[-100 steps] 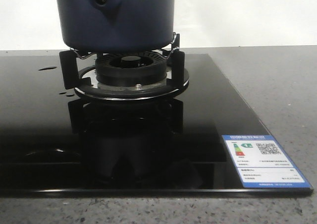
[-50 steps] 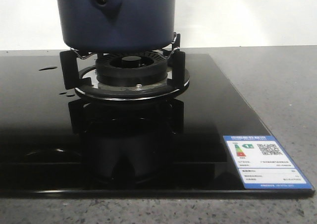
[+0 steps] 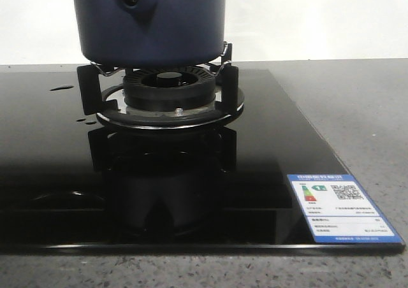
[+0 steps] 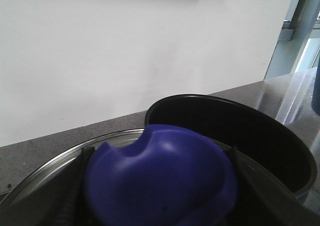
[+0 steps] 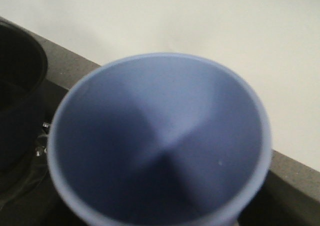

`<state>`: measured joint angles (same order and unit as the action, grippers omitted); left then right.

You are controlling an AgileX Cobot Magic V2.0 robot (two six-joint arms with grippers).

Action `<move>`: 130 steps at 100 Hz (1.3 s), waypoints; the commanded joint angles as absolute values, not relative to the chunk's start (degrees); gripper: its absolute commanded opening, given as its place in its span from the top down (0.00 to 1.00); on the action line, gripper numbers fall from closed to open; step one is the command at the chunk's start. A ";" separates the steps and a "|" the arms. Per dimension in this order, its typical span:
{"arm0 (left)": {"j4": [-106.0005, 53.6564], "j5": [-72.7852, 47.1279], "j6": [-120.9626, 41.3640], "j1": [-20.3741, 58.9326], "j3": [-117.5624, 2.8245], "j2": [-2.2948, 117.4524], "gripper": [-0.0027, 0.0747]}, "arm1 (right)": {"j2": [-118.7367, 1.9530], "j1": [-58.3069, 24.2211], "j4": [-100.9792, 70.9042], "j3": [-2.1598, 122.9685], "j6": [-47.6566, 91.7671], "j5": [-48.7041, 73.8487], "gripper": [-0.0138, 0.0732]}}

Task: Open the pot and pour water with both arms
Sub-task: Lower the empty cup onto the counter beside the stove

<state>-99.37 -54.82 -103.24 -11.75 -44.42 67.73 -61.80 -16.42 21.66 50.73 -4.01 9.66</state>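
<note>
The dark navy pot (image 3: 150, 20) stands on the burner's support, its stubby handle mount (image 3: 132, 0) facing me. In the left wrist view the pot (image 4: 227, 136) is open and dark inside. Just in front of it, my left gripper (image 4: 157, 188) is shut on the lid's blue knob (image 4: 160, 176), one dark finger on each side of it (image 4: 74, 191). The lid's metal rim (image 4: 55, 161) shows around the knob. A pale blue cup (image 5: 160, 141) fills the right wrist view, tilted with its mouth towards the camera, beside the pot (image 5: 20, 101). It hides my right fingers.
The gas burner (image 3: 169, 87) and its black pot support (image 3: 86, 87) sit on a glossy black hob (image 3: 280, 148). A blue-edged label (image 3: 341, 208) is stuck at the hob's front right corner. Drops lie on the glass at left (image 3: 60, 87). Grey counter (image 3: 363, 109) surrounds the hob.
</note>
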 commanded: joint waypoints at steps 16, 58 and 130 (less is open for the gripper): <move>-106.63 -57.66 -103.33 -11.32 -46.36 66.33 0.64 | -58.00 -10.66 22.23 36.67 -4.53 -13.00 0.77; -106.63 -57.85 -103.33 -11.32 -46.36 66.33 0.64 | -58.36 -0.27 11.17 26.90 -4.53 -20.54 0.76; -106.63 -57.90 -103.33 -11.32 -46.36 66.33 0.64 | -58.36 -0.27 11.17 22.50 -4.53 -22.71 0.57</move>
